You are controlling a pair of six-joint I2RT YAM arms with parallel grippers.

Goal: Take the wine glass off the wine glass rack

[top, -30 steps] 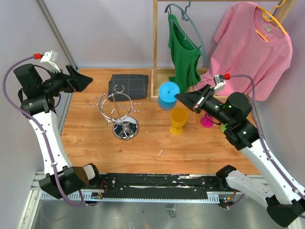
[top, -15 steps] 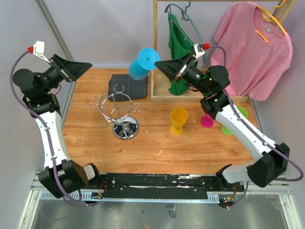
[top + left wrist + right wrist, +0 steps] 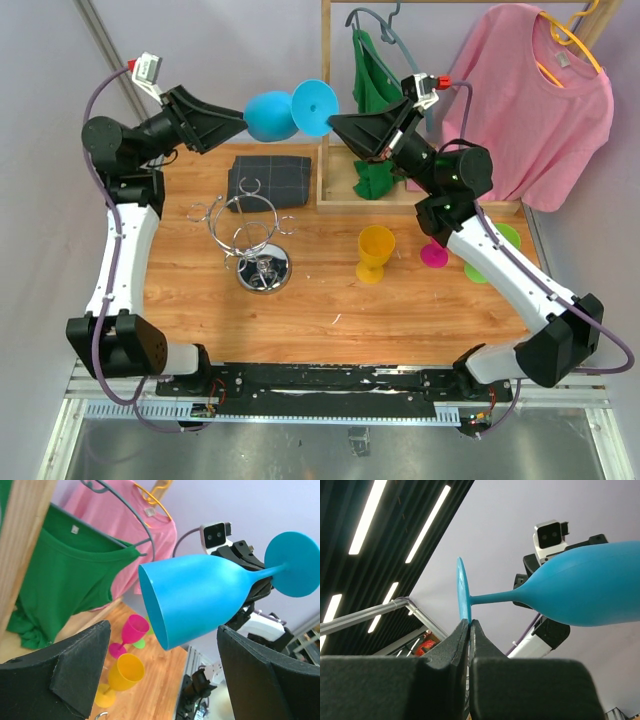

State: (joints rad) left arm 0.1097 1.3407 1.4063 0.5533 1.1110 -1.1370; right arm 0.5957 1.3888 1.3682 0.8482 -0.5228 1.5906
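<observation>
Top camera, far left: my left gripper (image 3: 238, 120) is raised high, its tips right at the bowl of the blue wine glass (image 3: 270, 115). The glass lies sideways in the air, well apart from the wine glass rack (image 3: 263, 270), which stands on the table (image 3: 200, 300) below.

The left wrist camera adds what the top hides. The left fingers (image 3: 75, 672) are spread wide, with the bowl's mouth facing in between them. I can't tell if they touch it. It also catches a yellow glass (image 3: 125, 672) and a pink glass (image 3: 134, 630) down on the table.

Right of the glass, my right gripper (image 3: 335, 122) meets the foot. The right wrist camera settles it: fingers (image 3: 445, 655) pressed together, pinching the rim of the round foot, with stem and bowl sticking out beyond. Only the top camera shows the whole rack.
</observation>
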